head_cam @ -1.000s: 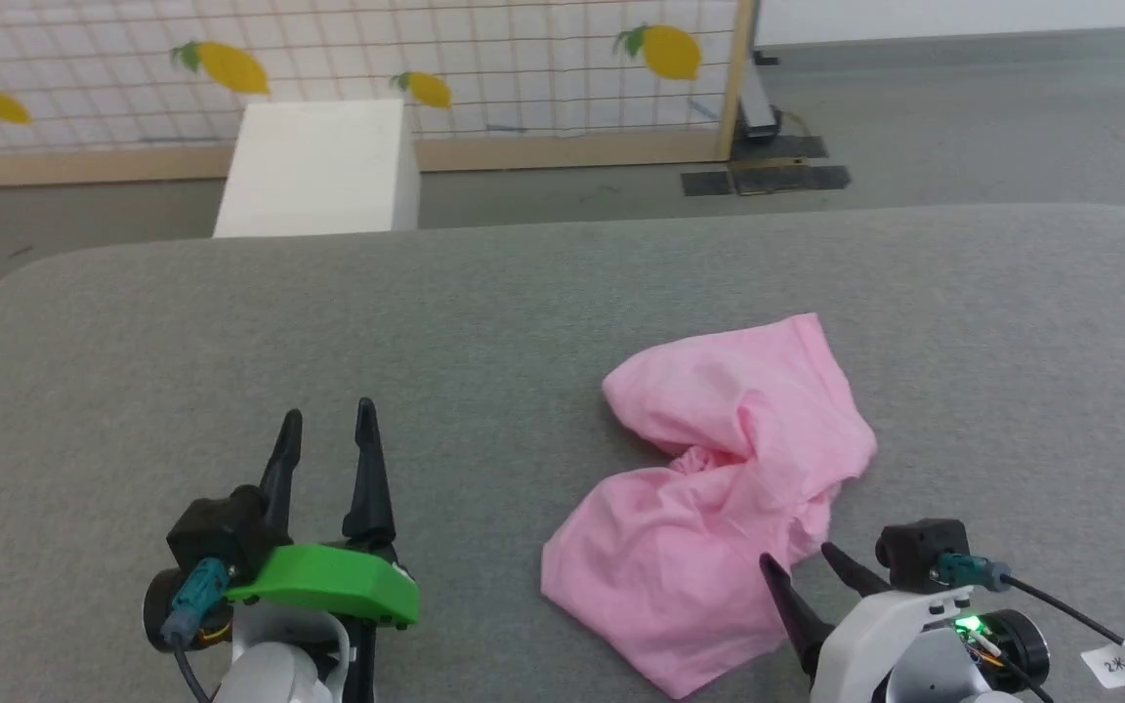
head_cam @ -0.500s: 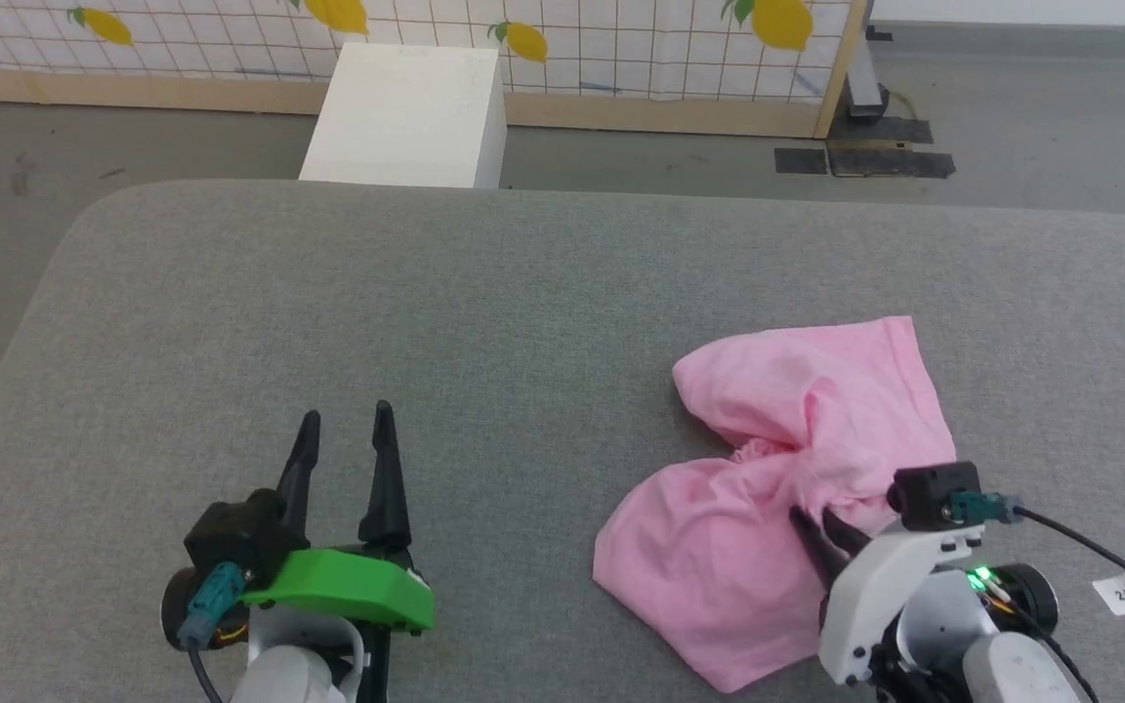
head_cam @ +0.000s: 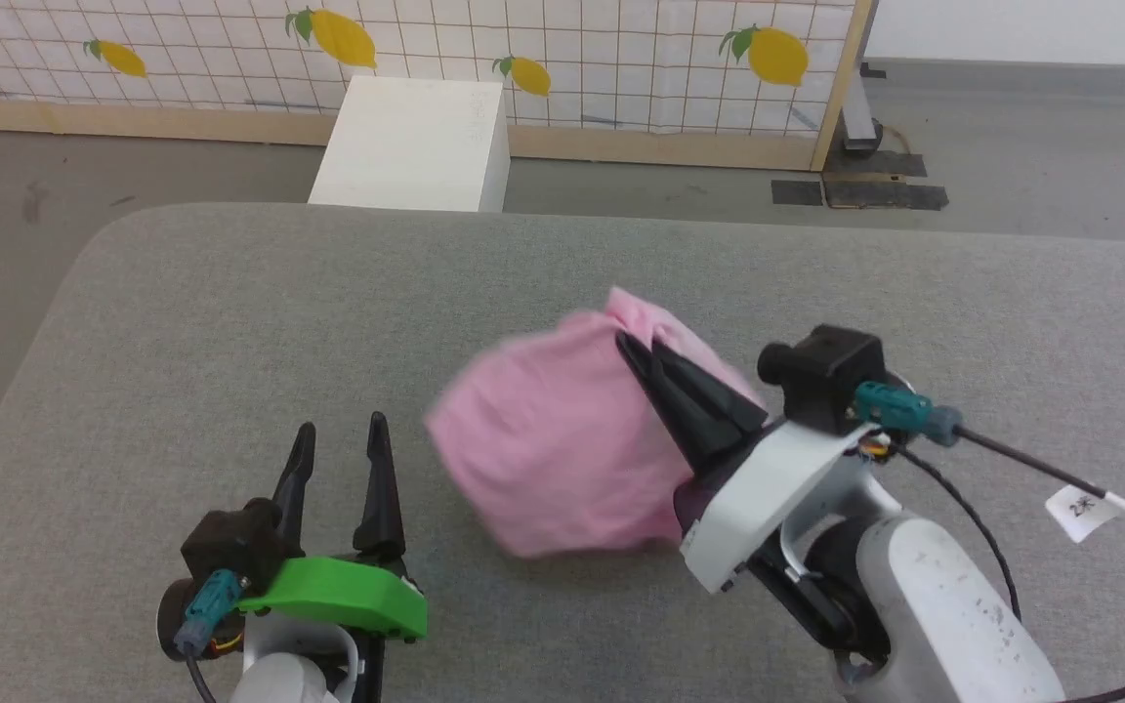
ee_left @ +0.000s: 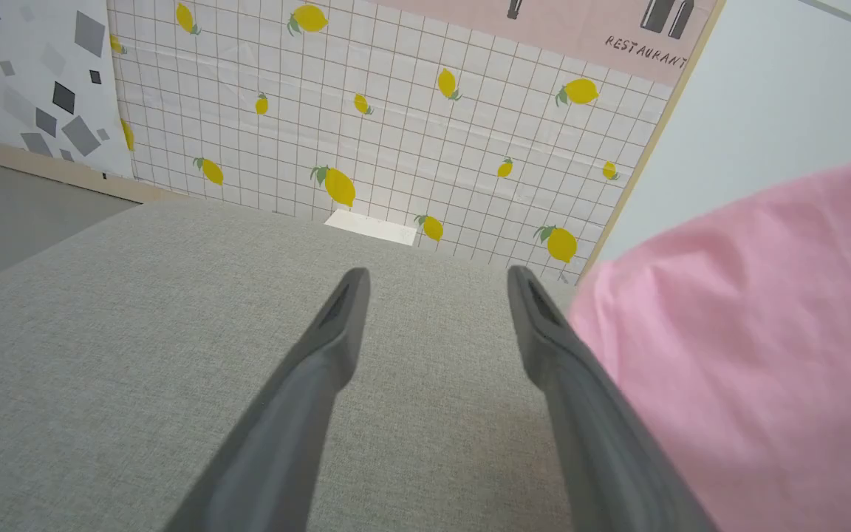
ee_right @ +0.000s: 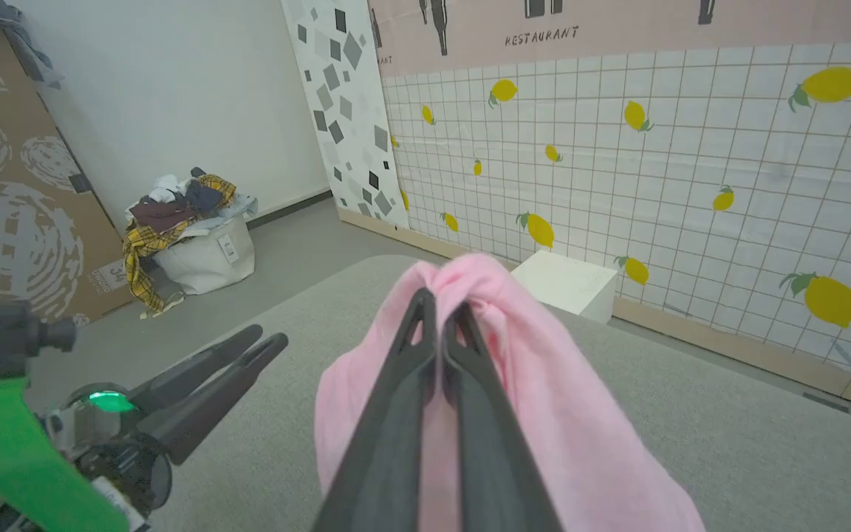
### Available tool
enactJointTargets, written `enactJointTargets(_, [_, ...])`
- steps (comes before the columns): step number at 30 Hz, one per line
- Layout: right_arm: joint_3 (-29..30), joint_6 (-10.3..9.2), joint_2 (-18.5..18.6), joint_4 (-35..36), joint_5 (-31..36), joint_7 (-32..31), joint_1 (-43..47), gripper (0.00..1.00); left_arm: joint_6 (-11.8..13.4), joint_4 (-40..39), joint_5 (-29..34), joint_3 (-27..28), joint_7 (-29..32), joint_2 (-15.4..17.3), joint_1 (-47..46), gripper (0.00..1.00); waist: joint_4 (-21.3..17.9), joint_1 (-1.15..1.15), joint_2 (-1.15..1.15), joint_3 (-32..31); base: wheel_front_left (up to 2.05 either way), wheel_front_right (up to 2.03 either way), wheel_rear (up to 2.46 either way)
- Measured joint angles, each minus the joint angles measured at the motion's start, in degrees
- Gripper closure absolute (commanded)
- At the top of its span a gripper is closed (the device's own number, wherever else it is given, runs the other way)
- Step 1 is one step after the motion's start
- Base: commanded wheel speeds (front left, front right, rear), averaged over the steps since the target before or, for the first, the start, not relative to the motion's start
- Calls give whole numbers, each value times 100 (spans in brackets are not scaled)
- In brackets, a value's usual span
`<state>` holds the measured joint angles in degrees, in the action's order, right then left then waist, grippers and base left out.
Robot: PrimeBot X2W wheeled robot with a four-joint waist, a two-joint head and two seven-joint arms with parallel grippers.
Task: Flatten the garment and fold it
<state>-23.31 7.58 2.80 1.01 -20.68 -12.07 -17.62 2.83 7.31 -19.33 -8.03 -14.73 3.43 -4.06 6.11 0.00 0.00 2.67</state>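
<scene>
Right gripper [head_cam: 637,345] is raised over the middle of the grey fabric-covered bench [head_cam: 230,312]. Its two dark fingers are pressed together, pinching a bunched top fold of the light pink thin fabric garment [head_cam: 553,449]. The garment hangs from that pinch as a loose, rounded bundle, blurred in the head view, mostly to the left of and below the fingers. There is a soft shadow on the bench under it; can't tell whether its lower edge touches the surface. No waistband or label can be made out.

In the right wrist view the pink cloth wraps around both fingertips and drapes down either side of them.

Left gripper [head_cam: 341,427] is held above the near left of the bench with its fingers spread apart and nothing between them. It is close to the garment's left side but not touching it in the head view. In the left wrist view the pink cloth sits against the outer side of one finger; contact is unclear.

Beyond the bench's far edge are a white rectangular box [head_cam: 411,146] on the grey floor and a white grid wall panel with yellow lemon prints [head_cam: 621,59]. In the right wrist view a white bag heaped with mixed clothes [ee_right: 204,247] stands by the wall.
</scene>
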Motion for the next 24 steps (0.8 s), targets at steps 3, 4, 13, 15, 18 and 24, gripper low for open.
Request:
enactJointTargets(3, [30,0,-3,130,-108,130,-92,100,-1,-11,22,18,0,-5,3,0,18,0,0,1,0,0,0])
enactJointTargets(4, [109,0,13,131,-115,122,-87,100,-1,-16,22,30,0,-7,7,0,23,0,0,6,0,0,0])
enactJointTargets(13, [2221,-1,393,-1065,989,-1024,967,98,-1,-35,27,97,-1,-19,53,0,-17,0,0,44,0,0,0])
enactJointTargets(15, [2744,-1,304,-1199,1302,-1071,1101,36,-8,-32,29,88,0,-22,53,0,-32,0,0,44,0,0,0])
enactJointTargets(18, [3187,-1,140,-1139,1488,-980,1270,0,-19,-30,29,87,0,-24,53,0,-63,0,0,40,0,0,0])
enactJointTargets(24, [2721,-2,90,-234,1750,-105,1718,0,-24,-30,38,111,-1,-29,54,0,-168,0,0,12,0,0,0])
